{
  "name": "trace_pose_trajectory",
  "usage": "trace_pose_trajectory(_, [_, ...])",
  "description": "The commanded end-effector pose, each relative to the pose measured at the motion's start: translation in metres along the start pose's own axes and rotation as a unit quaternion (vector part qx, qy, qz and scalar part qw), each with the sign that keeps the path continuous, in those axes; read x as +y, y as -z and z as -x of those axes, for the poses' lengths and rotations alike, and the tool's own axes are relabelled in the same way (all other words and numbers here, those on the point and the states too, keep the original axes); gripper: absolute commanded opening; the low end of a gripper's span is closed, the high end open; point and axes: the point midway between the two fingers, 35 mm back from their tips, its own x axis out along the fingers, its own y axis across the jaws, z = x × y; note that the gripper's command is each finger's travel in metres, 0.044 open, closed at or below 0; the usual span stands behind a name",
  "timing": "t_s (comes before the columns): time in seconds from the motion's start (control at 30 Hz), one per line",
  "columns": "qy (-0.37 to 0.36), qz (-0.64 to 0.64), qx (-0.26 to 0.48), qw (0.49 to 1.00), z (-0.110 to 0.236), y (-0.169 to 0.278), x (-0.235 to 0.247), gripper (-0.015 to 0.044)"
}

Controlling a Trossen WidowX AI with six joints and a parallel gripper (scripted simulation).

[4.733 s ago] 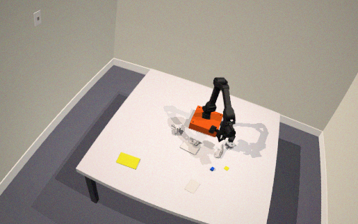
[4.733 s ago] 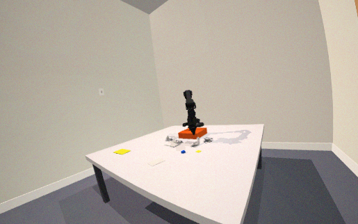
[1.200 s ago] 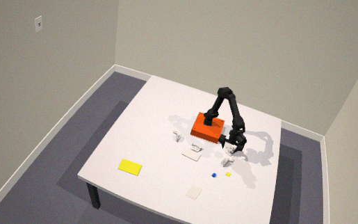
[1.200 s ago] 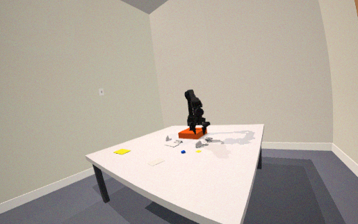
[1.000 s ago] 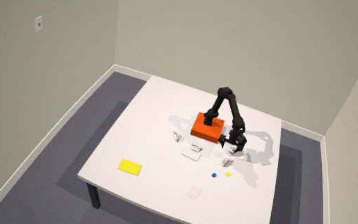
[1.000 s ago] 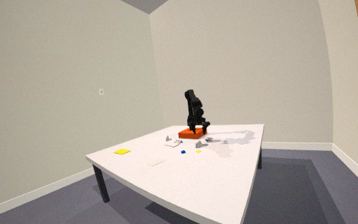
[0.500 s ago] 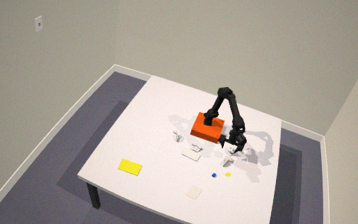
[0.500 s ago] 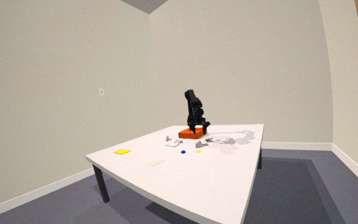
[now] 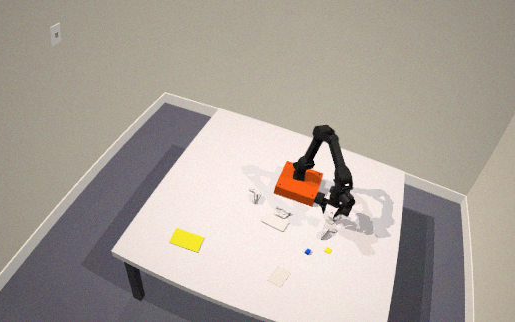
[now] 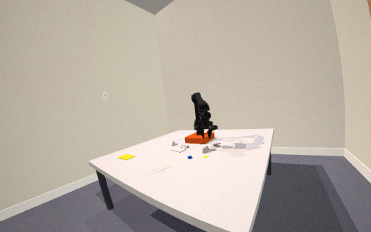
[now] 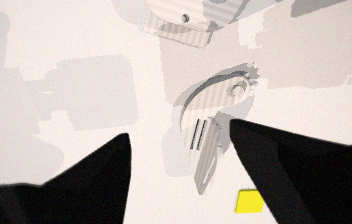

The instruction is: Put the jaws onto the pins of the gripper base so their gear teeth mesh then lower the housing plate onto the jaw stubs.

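My gripper (image 9: 334,208) (image 10: 207,137) (image 11: 180,134) is open and empty, above the table. Below it a pale jaw (image 9: 329,233) (image 10: 206,149) (image 11: 202,107) lies on the table, with a round hub at one end and small teeth beside it; in the wrist view it is between the fingertips, nearer the right one. A larger pale part (image 9: 332,218) (image 11: 192,10), which looks like the gripper base, is cut off at the top of the wrist view. A similar pale part (image 9: 255,195) (image 10: 173,143) stands farther left. Which part is the housing plate is too small to tell.
A thin pale plate (image 9: 274,223) (image 10: 178,149) lies beside another small pale part (image 9: 283,212). A blue cube (image 9: 308,251) (image 10: 189,157), a yellow square (image 9: 328,250) (image 10: 205,156) (image 11: 249,201), a cream plate (image 9: 279,276) and a yellow plate (image 9: 187,240) lie in front. The orange base block (image 9: 298,185) is behind.
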Motion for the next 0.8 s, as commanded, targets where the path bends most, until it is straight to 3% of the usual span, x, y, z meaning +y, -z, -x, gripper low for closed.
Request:
trace_pose_trajectory(0.0, [0.000, 0.001, 0.000, 1.000, 0.0011, -0.0001, 0.0002, 0.0151])
trace_pose_trajectory(0.2, [0.000, 0.001, 0.000, 1.000, 0.0011, -0.0001, 0.0002, 0.0000])
trace_pose_trajectory(0.77, [0.000, 0.001, 0.000, 1.000, 0.0011, -0.0001, 0.0002, 0.0000])
